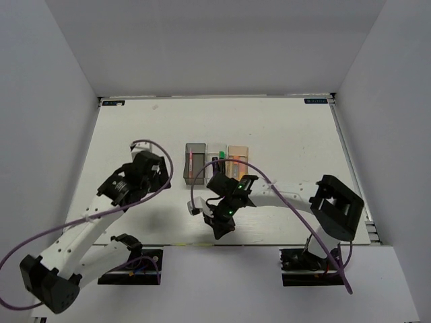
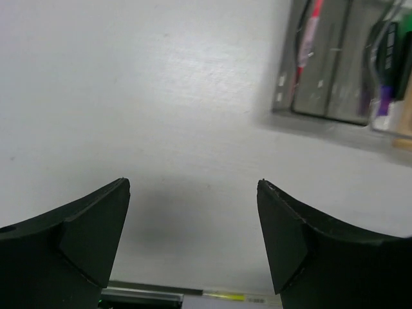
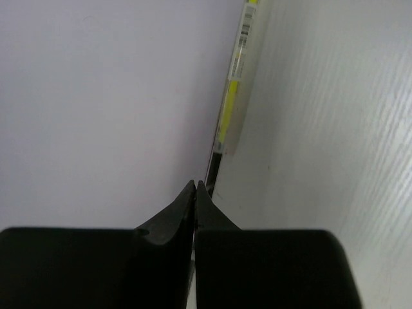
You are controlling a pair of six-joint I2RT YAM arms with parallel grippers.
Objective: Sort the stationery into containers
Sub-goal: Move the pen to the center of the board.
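The containers stand in a row mid-table: a smoky grey bin with a pink pen in it, a clear bin and an orange-tan bin. The clear bin holds black highlighters, one with a purple cap and one with a green cap. My left gripper hangs open and empty over bare table, left of the bins. My right gripper is shut at the table's near edge. A yellow strip with a white label is part of that edge, which runs on dark past the tips; nothing shows between the jaws.
The white table is walled in by white panels on three sides. Purple cables loop from both arms over the near half. The near edge drops off right beside the right gripper.
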